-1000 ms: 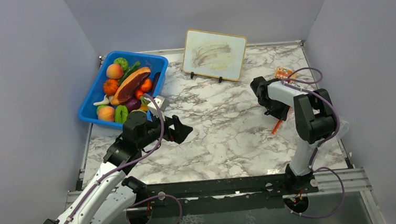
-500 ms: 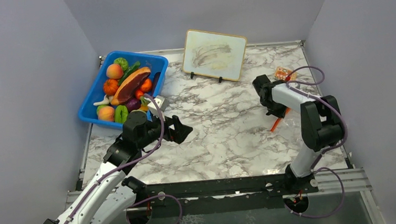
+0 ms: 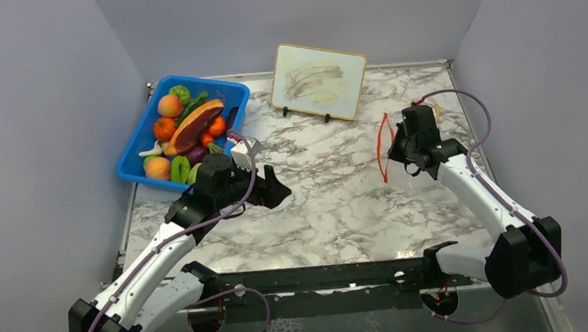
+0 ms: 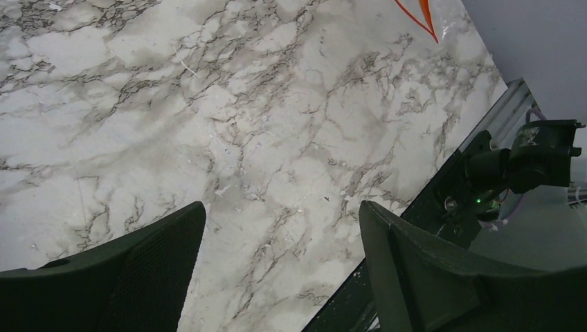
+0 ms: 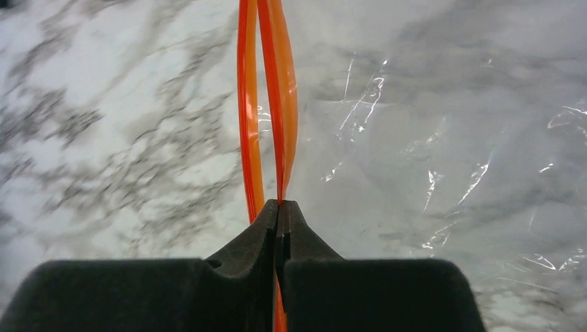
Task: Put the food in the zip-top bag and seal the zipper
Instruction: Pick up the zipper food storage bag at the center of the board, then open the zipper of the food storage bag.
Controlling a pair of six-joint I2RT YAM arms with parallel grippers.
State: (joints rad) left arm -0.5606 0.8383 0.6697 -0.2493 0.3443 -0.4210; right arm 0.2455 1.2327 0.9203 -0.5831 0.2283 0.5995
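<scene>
The overhead view is showing the whole layout. The food (image 3: 187,130) is lying heaped in a blue bin (image 3: 238,107) at the far left of the marble surface (image 3: 332,202), and a framed board (image 3: 318,70) is leaning on its stand at the back. The right fingers (image 3: 401,149) are reaching out over the far right side, where the zipper (image 3: 382,150) is standing up as a thin orange arc just beside them. From up there the bag is barely showing, and it is not clear whether those fingers are pinching anything. The right wrist view is settling that. The two dark fingers are pressing tight together on one band of the zipper, and the other band is bowing away to the left, so the mouth is gaping a little. The clear bag (image 5: 457,138) is spreading off to the right as crinkled, glinting film, though I cannot tell whether it is touching the marble. The left fingers (image 3: 275,189) are hovering near the bin, well apart from the bag. The left wrist view is showing their state. They are standing wide apart with nothing between them, veined marble is lying below, and a tip of the orange zipper is peeking in at the top edge.
</scene>
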